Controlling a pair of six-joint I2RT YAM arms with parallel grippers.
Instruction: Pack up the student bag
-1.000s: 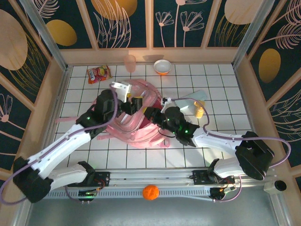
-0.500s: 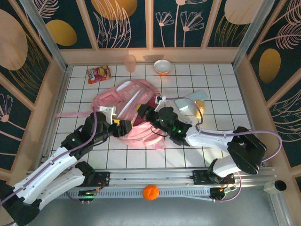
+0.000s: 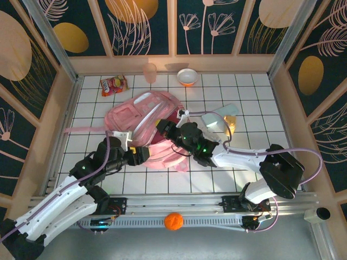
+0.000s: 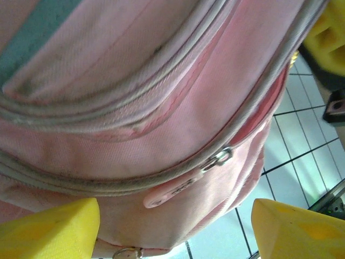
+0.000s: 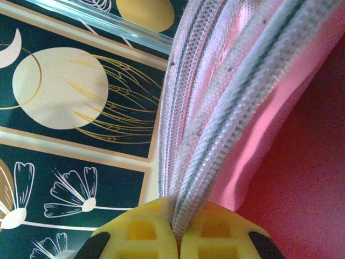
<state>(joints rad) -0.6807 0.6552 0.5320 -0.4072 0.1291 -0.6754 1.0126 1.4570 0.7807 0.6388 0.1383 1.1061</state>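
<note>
The tiled table carries the student bag, lying flat at mid-table, slightly left of centre. The right gripper is at the bag's right side, clamped tight on its white zip edge. The left gripper is at the bag's near edge, fingers spread wide and holding nothing, with a pink zip pull just beyond them. A snack packet and a bowl sit at the far edge

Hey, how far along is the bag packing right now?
Done: nothing visibly packed. In hand: the right gripper is shut on the zip edge of the student bag; the left gripper is open at its front. Left: the snack packet, bowl and bottle lie outside on the table.
</note>
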